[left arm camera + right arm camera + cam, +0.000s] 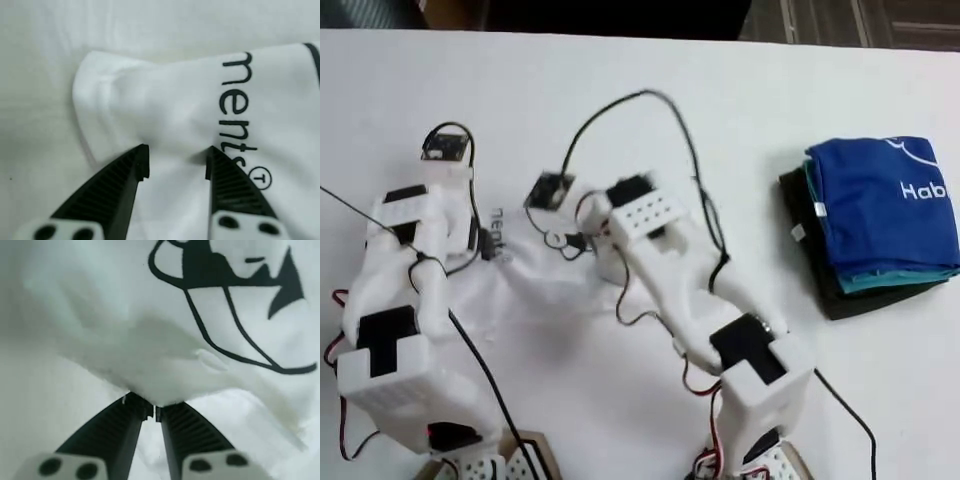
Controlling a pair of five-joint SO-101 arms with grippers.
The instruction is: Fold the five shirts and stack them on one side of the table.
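The white shirt (550, 290) is lying on the surface (750, 90) around the middle-left, under both arms. Honestly it's tough to pick out from above: white on white, edges mostly lost, and the arms cover a good chunk of it.

The left hand (176, 161) is down on it with its fingers apart, straddling a rumpled bit of cloth right beside some black lettering (240, 100). I can't tell if the tips actually press in. The right hand (155, 412) has its fingers pinched together on a raised fold of the same shirt, close to a black line drawing (225, 305) that runs off the frame.

Over on the right side sits the stack (820, 240) of folded shirts, with a blue shirt (880, 195) on top, a teal layer (880, 280) under it and a black shirt (840, 300) at the bottom. I can't count how many are in there, and the stack is cut off at the right edge.
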